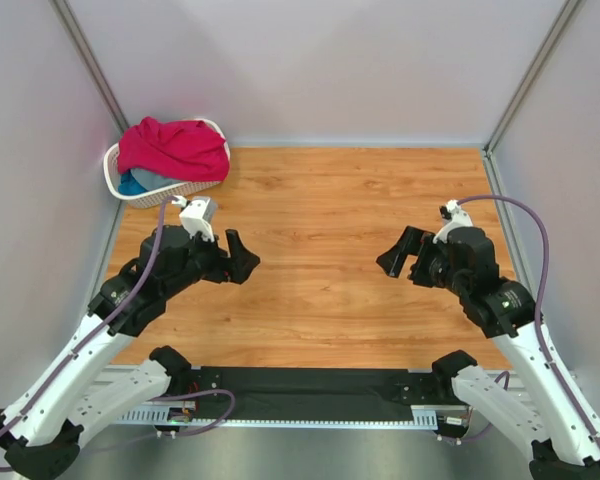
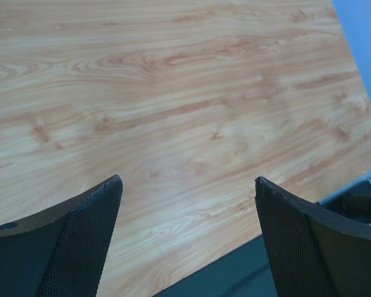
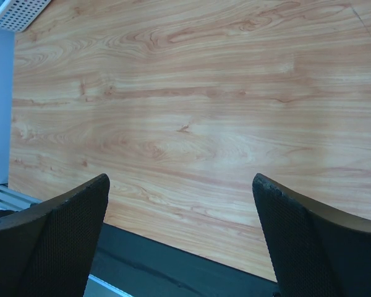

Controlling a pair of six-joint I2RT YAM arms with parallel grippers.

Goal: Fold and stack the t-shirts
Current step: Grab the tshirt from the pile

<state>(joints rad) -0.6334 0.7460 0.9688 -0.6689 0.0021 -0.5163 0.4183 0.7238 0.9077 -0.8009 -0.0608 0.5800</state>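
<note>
Fingers of the left gripper [image 1: 240, 257] and the right gripper [image 1: 398, 255] are standing wide apart, holding nothing, hovering over the wooden table [image 1: 320, 210] and facing each other. The t-shirts [image 1: 165, 160] are lying heaped in a white basket [image 1: 114, 180] at the far-left corner, with the crimson-pink t-shirt [image 1: 173, 146] on top.

- This is a robot lab test cell, a closed-in booth built around one work surface.
- Plain pale panels [image 1: 320, 70] wall the left, far and right sides, joined by bare metal posts [image 1: 88, 60] at the far corners.
- A left arm [image 1: 130, 295] and a right arm [image 1: 505, 300], both white-and-black machines, are bolted to a black base plate [image 1: 310, 385] at the near edge of the wood-grain tabletop [image 1: 330, 200].
- Exposed purple cables [image 1: 545, 270] run along the arms.
</note>
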